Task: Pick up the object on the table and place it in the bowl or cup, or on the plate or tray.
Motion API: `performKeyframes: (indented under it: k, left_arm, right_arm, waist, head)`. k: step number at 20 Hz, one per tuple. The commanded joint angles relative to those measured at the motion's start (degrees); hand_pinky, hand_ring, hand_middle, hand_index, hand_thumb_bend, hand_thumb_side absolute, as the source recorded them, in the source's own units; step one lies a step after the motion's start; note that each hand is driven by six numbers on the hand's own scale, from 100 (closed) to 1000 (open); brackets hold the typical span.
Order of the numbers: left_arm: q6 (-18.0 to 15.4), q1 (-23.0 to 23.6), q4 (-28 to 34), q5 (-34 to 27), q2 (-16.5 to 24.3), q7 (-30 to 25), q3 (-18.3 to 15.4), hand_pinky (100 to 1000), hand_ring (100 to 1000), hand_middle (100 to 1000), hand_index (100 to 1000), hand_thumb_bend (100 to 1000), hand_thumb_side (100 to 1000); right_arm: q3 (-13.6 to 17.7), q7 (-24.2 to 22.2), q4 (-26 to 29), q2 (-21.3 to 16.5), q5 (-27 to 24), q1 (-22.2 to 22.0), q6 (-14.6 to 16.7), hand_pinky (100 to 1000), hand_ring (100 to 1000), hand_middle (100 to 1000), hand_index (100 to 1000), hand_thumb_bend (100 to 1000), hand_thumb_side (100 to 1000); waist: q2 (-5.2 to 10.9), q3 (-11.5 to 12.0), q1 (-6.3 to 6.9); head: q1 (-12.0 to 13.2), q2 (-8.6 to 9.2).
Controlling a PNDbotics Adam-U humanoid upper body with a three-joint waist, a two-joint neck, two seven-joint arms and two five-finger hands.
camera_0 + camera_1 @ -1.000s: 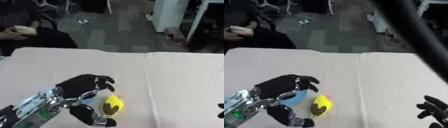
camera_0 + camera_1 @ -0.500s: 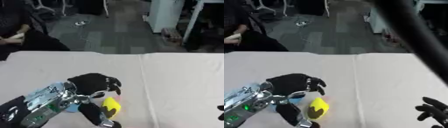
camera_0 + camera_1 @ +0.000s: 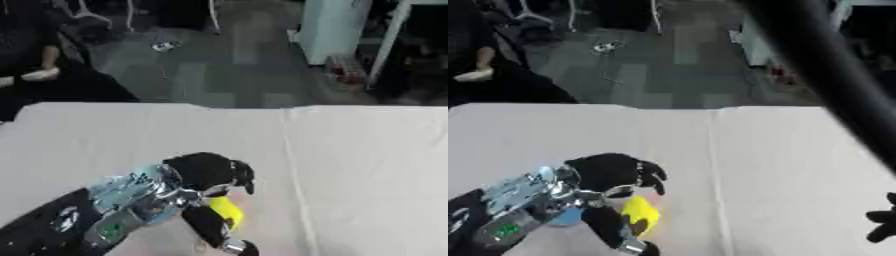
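One yellow object (image 3: 640,214) — on table, between left robot hand's open fingers

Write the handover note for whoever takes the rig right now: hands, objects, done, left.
Left hand: low over the table's near left, fingers still open about the yellow object.
Right hand: idle at the right edge, only dark fingers in view.
A bit of something blue shows under the left arm; I cannot tell what it is.
Done: hand is at the object.
Left: grasp it, lift it and set it in a container; none clearly visible.
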State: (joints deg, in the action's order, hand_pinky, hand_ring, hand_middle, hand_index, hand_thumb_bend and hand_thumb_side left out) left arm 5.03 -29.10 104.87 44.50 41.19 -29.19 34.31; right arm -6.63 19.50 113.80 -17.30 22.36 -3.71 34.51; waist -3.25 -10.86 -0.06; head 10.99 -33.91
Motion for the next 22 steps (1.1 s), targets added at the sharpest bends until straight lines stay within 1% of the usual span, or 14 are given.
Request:
performKeyframes:
  k: [1,2,4,8,10,13,15,18,22]
  left_arm:
    - [-1.1,-0.2,-1.0,1.2,0.6,-0.2,0.1,792,811,867,833,583,827]
    - [-1.3,-0.1,-1.2,1.4,0.7,-0.4,0.0,794,812,868,836,558,809]
    - [-1.3,-0.1,-1.4,1.9,0.9,-0.7,-0.3,798,816,869,837,548,776]
    - [-1.2,-0.5,-1.7,2.8,1.0,-1.7,-0.5,799,817,868,837,558,740]
    - [-1.3,-0.7,-1.9,3.1,0.8,-1.9,-0.4,800,818,868,837,561,738]
    - [-1.9,-0.8,-2.7,5.1,0.3,-1.8,-0.6,815,829,866,836,564,736]
    - [-2.4,-0.6,-4.3,6.9,-0.2,-1.5,-0.7,819,831,865,836,586,717]
    - [-3.5,-0.3,-7.3,9.1,-1.0,-1.3,-0.8,836,840,866,843,653,642]
    - [-5.2,-0.3,-10.1,11.7,-1.6,-1.1,-1.2,849,851,870,847,678,606]
  right_arm:
    - [1.0,-1.1,0.8,-1.3,-1.4,0.5,0.2,376,597,760,797,100,928]
    - [1.1,-1.3,0.8,-1.3,-1.7,0.5,0.2,376,597,761,797,100,924]
    - [1.0,-1.8,0.8,-1.3,-1.8,0.3,0.2,375,597,761,796,100,931]
    - [0.7,-2.4,0.8,-1.2,-1.6,0.3,0.2,375,598,762,792,100,932]
    - [0.5,-2.7,0.8,-1.3,-1.6,0.4,0.2,375,598,762,791,100,932]
    - [-0.3,-3.7,0.8,-1.8,-1.8,1.0,0.4,376,601,765,787,100,939]
    - [-0.8,-4.8,0.8,-2.1,-2.2,1.6,0.5,377,603,767,785,100,941]
    - [-0.9,-6.3,0.8,-2.5,-3.4,2.6,0.5,378,605,769,793,100,942]
    - [-0.3,-7.8,0.8,-3.0,-5.6,3.7,0.4,379,606,770,796,100,941]
  waist:
    - [0.41,-0.1,0.11]
    - [0.43,-0.1,0.11]
    - [0.46,0.0,0.09]
    - [0.47,0.1,0.05]
    - [0.44,-0.1,0.06]
    - [0.26,-0.7,0.19]
    - [0.07,-1.2,0.31]
    - [-0.27,-2.0,0.5]
    - [-0.62,-2.7,0.7]
  head:
    - [0.3,0.71]
    - [0.2,0.64]
    - [-0.1,0.54]
    - [-0.2,0.68]
    - [-0.2,0.74]
    - [0.1,1.33]
    - [0.5,1.61]
    - [1.2,2.0]
    - [1.7,2.39]
